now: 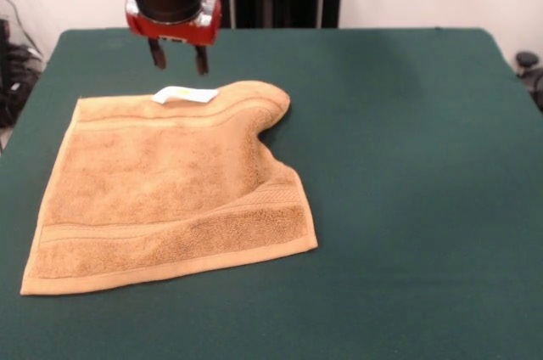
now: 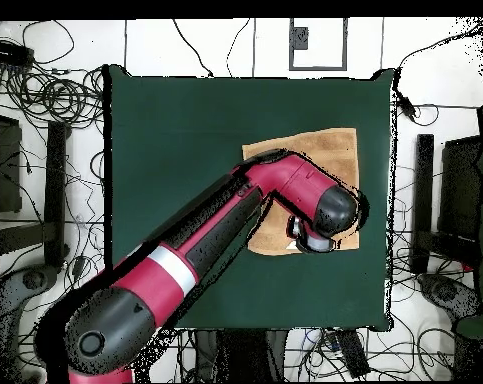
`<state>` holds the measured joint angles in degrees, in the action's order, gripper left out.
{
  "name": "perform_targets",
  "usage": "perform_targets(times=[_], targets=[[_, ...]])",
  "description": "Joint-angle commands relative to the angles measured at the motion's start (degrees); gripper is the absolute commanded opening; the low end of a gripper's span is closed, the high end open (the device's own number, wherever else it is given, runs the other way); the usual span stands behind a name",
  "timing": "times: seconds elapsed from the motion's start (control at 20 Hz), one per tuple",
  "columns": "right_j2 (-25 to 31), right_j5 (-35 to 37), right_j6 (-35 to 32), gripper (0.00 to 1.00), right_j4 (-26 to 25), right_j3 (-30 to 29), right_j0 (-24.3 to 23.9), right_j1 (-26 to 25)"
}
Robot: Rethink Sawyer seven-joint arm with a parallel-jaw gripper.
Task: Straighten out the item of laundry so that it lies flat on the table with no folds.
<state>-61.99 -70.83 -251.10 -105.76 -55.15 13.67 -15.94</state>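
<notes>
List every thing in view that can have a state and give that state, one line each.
towel: lying on the table, mostly spread, far right corner folded over, so not yet flat.
tag: lying on the towel's far edge, exposed.
hand: open, empty, hovering above the towel's far edge near the tag, touching nothing.
table: bare green surface apart from the towel.

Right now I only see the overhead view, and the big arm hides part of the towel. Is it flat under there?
Observer: No. In the front view, one corner of the towel is folded in and bunched.
Operator: Is the gripper holding it?
Observer: No. The gripper hangs open and empty, above the towel's edge, touching nothing.
Operator: Anything else hidden?
Observer: A white tag lies on the towel's edge, just below the gripper.
</notes>
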Motion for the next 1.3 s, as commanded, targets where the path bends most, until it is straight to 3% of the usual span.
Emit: perform_targets(times=[0.05,0.5,0.65,1.3], targets=[[12.4,7.0,3.5,1.00,8.3,6.8,-2.7,-1.3],[10.0,8.0,2.5,1.00,7.5,8.8,-2.6,-3.8],[8.9,5.3,0.4,1.00,5.0,11.2,-3.2,-5.6],[7.8,5.8,1.1,1.00,3.5,18.0,-5.6,-10.4]])
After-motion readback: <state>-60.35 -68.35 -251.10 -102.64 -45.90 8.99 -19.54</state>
